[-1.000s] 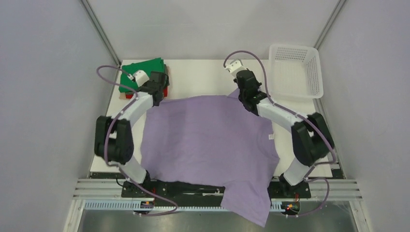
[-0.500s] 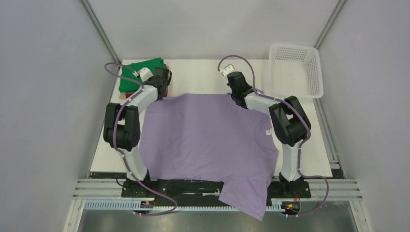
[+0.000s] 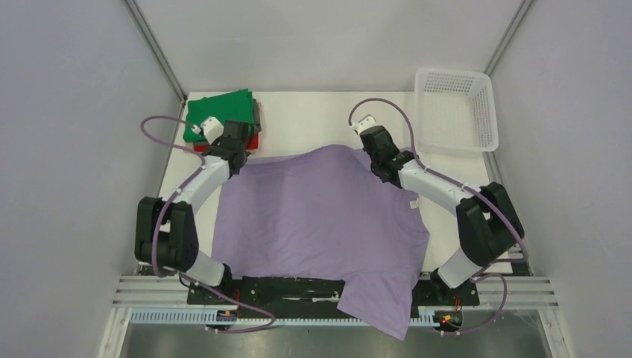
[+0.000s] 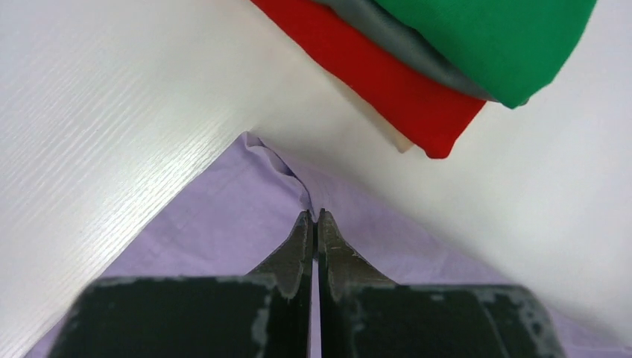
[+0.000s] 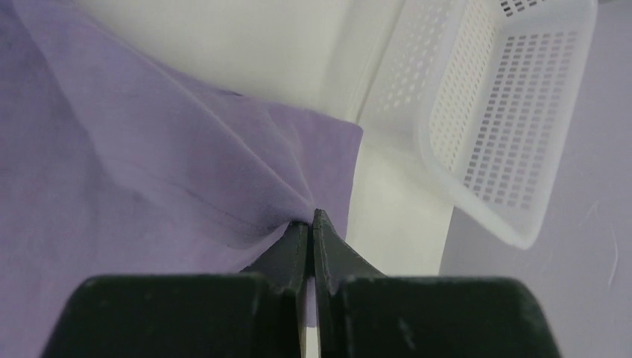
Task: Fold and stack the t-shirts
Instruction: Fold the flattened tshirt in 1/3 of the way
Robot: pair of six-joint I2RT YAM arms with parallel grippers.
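1. Both elbows swing outward and nearer the near edge than half a second ago; the far hem of the lavender t-shirt (image 3: 320,216) now bows up mid-way instead of running straight.
2. Left gripper (image 4: 314,215): jaws closed, pinching the shirt's far-left corner, just beside the folded stack.
3. Right gripper (image 5: 311,218): jaws closed, pinching cloth just behind the far-right corner, basket (image 3: 452,72) ahead of it.
4. Lavender shirt lies spread flat over the middle of the worktop (image 3: 313,119), one sleeve or hem draping over the near edge.
5. Stack sits at the far-left corner: green t-shirt (image 3: 220,108) on top, grey t-shirt (image 4: 402,37) under it, red t-shirt (image 4: 380,82) below that; a pale layer peeks out beneath, can't tell what.
6. Handling, judged: thin, light, floppy cloth that sags between the grips and wrinkles at each pinch. Corners and hem edges are the best hold; both must travel together or the fold skews.
7. Step, judged: first fold of the lavender shirt, far edge about to be carried toward the near edge. Overhanging part may drag.
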